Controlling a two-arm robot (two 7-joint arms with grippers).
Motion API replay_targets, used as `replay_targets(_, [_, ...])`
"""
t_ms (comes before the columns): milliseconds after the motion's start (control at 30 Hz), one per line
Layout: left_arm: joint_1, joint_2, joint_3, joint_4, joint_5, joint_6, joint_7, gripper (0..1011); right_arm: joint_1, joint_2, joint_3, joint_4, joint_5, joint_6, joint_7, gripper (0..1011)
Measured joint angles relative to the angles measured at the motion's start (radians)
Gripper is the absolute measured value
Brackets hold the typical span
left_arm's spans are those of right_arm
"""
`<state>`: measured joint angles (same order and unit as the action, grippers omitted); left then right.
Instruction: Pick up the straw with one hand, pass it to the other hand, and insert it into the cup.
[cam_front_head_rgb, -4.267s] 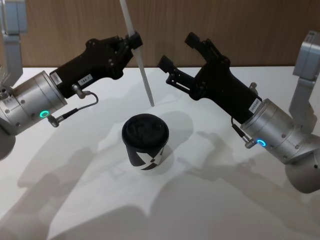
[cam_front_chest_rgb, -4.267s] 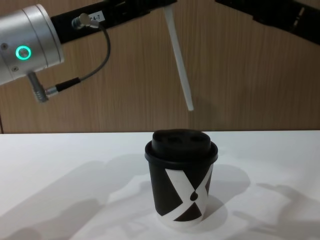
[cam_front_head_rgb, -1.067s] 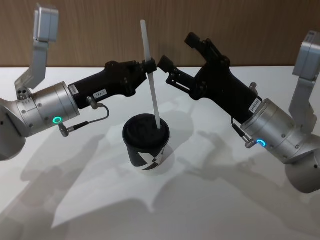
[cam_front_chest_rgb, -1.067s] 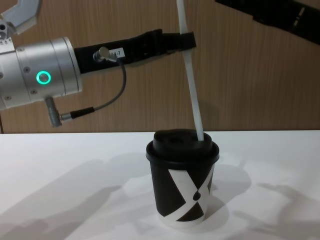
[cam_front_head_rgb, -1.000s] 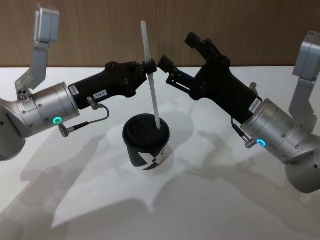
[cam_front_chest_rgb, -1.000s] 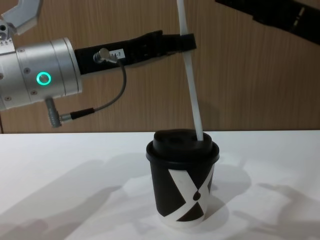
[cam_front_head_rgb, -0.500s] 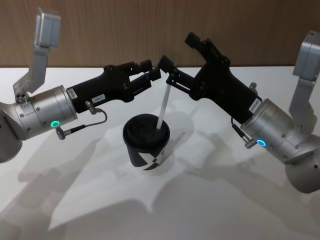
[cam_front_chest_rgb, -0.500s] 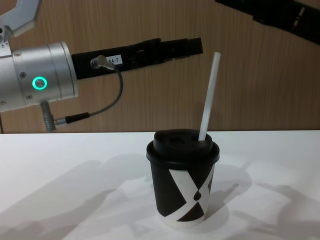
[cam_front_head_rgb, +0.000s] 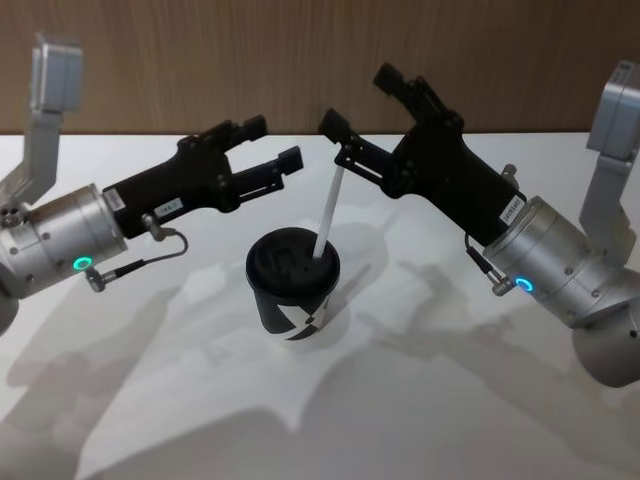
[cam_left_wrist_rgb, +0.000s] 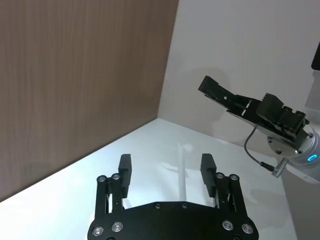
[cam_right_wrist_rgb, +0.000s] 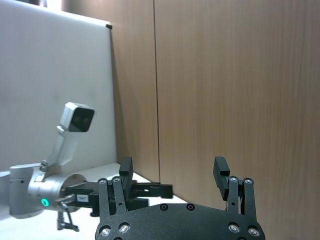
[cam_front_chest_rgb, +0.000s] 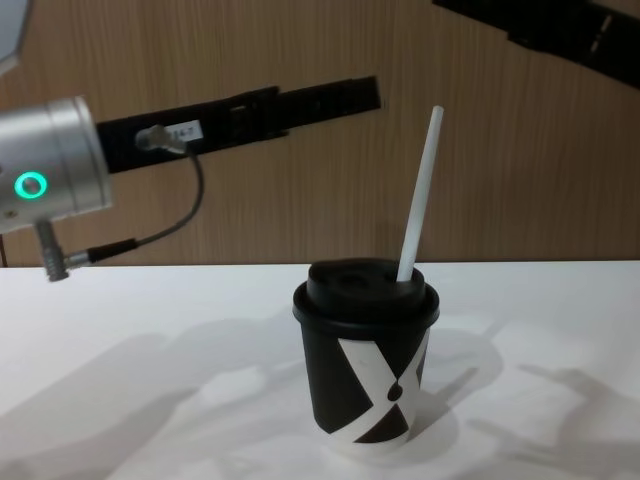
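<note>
White straw (cam_front_head_rgb: 328, 212) stands tilted in the lid of the cup (cam_front_head_rgb: 291, 286), leaning toward the right gripper (cam_front_head_rgb: 362, 107). Both the left gripper (cam_front_head_rgb: 270, 145) and the right one are spread wide and hold nothing, because the lid hole supports the straw.

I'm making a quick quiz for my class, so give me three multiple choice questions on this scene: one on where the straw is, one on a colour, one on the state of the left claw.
1. Where is the straw?
A. Lying on the table
B. Standing in the cup's lid
C. Held by the right claw

2. What colour is the lid of the cup?
A. Black
B. White
C. Red

3. How is the left claw?
A. Shut on the straw
B. Shut on the cup
C. Open, holding nothing

Answers: 1 B, its lower end goes into the lid and it leans free. 2 A, the domed lid is black. 3 C, its fingers are spread apart beside the straw.
</note>
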<state>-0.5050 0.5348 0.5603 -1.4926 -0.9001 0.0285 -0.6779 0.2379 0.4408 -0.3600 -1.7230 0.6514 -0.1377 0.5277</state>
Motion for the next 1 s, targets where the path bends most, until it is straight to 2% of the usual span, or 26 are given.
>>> replay_targets(67, [0.012,0.004,-0.008,-0.004,-0.001,-0.011,0.003,878,-0.003,0.001,0.003,-0.003,-0.006,0.0,-0.008,1001])
replay_targets(100, [0.023,0.009,-0.016,-0.009,-0.001,-0.022,0.006,930,-0.007,0.003,0.007,-0.008,-0.01,0.001,-0.019,1001])
replay_targets(133, [0.029,0.011,-0.02,-0.011,-0.002,-0.027,0.007,930,-0.01,0.004,0.01,-0.01,-0.013,0.002,-0.024,1001])
replay_targets(167, [0.043,0.015,-0.028,-0.016,-0.002,-0.04,0.01,989,-0.016,0.007,0.016,-0.015,-0.018,0.004,-0.035,1001])
replay_targets(233, [0.054,0.019,-0.035,-0.02,-0.002,-0.051,0.012,1003,-0.022,0.011,0.023,-0.02,-0.022,0.006,-0.044,1001])
replay_targets(633, [0.124,0.029,-0.075,-0.045,0.01,-0.128,0.032,1003,-0.101,0.069,0.096,-0.064,-0.028,0.03,-0.083,1001])
replay_targets(1000, [0.155,0.008,-0.087,-0.051,0.035,-0.18,0.053,1003,-0.175,0.137,0.139,-0.087,0.0,0.041,-0.039,1001])
